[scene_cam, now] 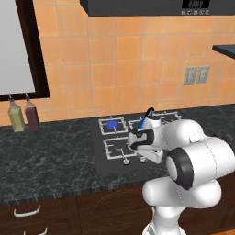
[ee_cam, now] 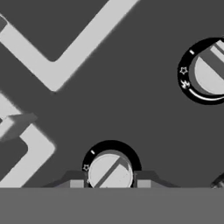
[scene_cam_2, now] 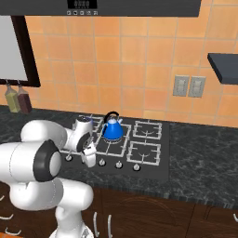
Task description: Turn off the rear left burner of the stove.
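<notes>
The claw (ee_cam: 110,183) is set down over a silver knob (ee_cam: 110,173) on the stove (scene_cam: 103,158), one fingertip (ee_cam: 76,183) at the knob's 9 o'clock and the other at its 3 o'clock; whether the knob is truly clamped cannot be told. A slip may be risked if the grip is loose, and a second knob (ee_cam: 209,72) lies at 2 o'clock, so the wrong burner could be switched.

The rear left burner (scene_cam: 112,124), its centre bright blue, is seen left of the blue kettle (scene_cam_2: 112,128). The table (scene_cam: 46,156) is dark speckled stone under orange wall tiles; two bottles (scene_cam: 25,114) stand at its far left.
</notes>
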Motion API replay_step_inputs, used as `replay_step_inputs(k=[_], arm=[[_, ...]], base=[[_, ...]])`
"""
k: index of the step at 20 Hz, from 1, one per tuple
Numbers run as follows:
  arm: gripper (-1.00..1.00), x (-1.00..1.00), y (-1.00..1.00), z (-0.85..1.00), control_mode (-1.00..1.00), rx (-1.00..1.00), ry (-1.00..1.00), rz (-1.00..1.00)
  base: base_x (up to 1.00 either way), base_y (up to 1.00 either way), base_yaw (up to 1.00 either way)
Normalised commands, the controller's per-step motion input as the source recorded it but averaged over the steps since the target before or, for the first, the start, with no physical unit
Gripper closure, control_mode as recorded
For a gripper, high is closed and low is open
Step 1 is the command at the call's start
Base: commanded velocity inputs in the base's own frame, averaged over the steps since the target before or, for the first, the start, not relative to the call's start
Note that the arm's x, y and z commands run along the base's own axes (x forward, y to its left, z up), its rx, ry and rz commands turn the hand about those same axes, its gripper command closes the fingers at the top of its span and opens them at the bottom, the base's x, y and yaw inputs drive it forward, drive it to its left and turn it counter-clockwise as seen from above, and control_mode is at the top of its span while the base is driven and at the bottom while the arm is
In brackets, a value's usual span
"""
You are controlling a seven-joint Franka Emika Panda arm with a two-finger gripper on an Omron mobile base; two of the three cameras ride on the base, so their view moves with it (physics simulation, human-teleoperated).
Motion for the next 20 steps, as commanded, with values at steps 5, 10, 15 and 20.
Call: replay_step_inputs(k=[5, 10, 15, 20], arm=[[1.0, 0.0, -0.01, 0.0, -1.0, 0.15, 0.31, -0.6], [1.0, 0.0, 0.0, 0.0, -1.0, 0.07, 0.34, -0.79], [1.0, 0.0, 0.15, 0.0, -1.0, 0.02, 0.34, -0.87], [1.0, 0.0, 0.25, 0.0, -1.0, 0.0, 0.35, -0.89]], base=[[0.0, 0.0, 0.0], [0.0, 0.0, 0.0], [0.0, 0.0, 0.0], [0.0, 0.0, 0.0]])
